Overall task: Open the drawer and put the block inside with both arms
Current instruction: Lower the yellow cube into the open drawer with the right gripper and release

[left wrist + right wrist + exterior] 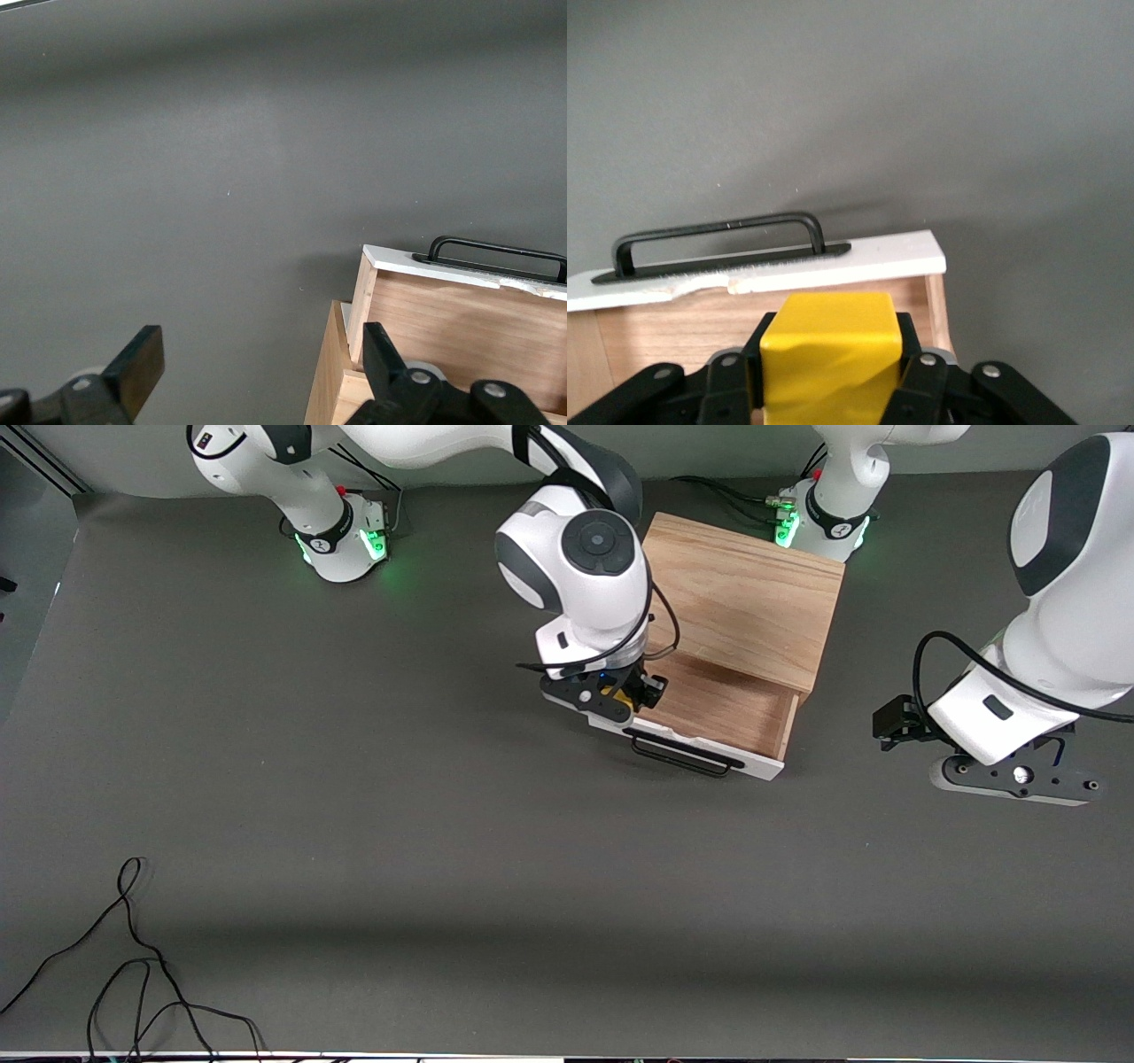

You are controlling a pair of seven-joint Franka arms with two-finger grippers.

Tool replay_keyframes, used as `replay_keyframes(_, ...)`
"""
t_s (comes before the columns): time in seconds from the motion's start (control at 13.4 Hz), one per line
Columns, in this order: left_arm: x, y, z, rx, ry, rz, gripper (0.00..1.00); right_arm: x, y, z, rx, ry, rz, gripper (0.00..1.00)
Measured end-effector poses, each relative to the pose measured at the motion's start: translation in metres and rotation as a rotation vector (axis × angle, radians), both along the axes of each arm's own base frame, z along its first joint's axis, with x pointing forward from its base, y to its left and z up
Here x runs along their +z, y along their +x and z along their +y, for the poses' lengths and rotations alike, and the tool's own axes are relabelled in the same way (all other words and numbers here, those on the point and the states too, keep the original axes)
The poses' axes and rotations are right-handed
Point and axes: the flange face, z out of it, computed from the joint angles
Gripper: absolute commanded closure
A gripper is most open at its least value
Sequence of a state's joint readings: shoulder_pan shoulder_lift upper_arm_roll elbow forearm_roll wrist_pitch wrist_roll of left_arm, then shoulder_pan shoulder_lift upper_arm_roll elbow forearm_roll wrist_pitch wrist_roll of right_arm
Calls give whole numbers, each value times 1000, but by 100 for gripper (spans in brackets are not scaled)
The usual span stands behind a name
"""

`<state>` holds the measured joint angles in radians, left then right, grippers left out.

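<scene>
The oak box (744, 598) stands near the arms' bases, and its white-fronted drawer (709, 746) with a black bar handle (678, 753) is pulled open, showing the wood interior (731, 704). My right gripper (620, 693) is shut on the yellow block (625, 701) and holds it over the open drawer's end nearer the right arm. In the right wrist view the block (831, 354) sits between the fingers above the drawer's inside, just inside the white front (859, 257). My left gripper (257, 363) is open and empty, over the table beside the drawer (461, 305), toward the left arm's end.
Loose black cables (133, 957) lie on the dark table near the front camera at the right arm's end. The left arm's hand (1014, 775) hangs over the table beside the box. Both green-lit bases (354, 545) stand along the table's edge by the robots.
</scene>
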<state>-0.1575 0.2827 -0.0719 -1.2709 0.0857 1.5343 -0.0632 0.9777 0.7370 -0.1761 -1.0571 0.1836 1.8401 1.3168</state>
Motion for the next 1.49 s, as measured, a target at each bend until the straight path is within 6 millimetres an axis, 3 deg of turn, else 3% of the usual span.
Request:
replay_keyframes(0.3,27,-16,2,0,2,0,0,-33,-24,23,8,-35,27,68)
replay_keyframes(0.6,25,-24,5,11,13,55,0,-67,-30,30,17,-66,45,68)
replay_keyframes(0.97,26,-24,3,8,11,50,0,-94,-26,34,14,-61,31,66)
replay_keyframes(1.04,26,-24,4,9,11,50,0,-99,-26,34,14,-63,31,59)
replay_keyframes(1.12,26,-24,4,9,11,49,0,-103,-25,35,14,-62,29,40)
replay_keyframes(1.19,27,-24,5,11,10,45,0,-106,-25,35,13,-62,28,5)
replay_keyframes(1.27,29,-23,10,18,8,35,0,-108,-25,35,13,-63,28,0)
replay_keyframes(1.49,36,-28,33,-11,-5,-33,0,-104,-24,36,14,-57,23,0)
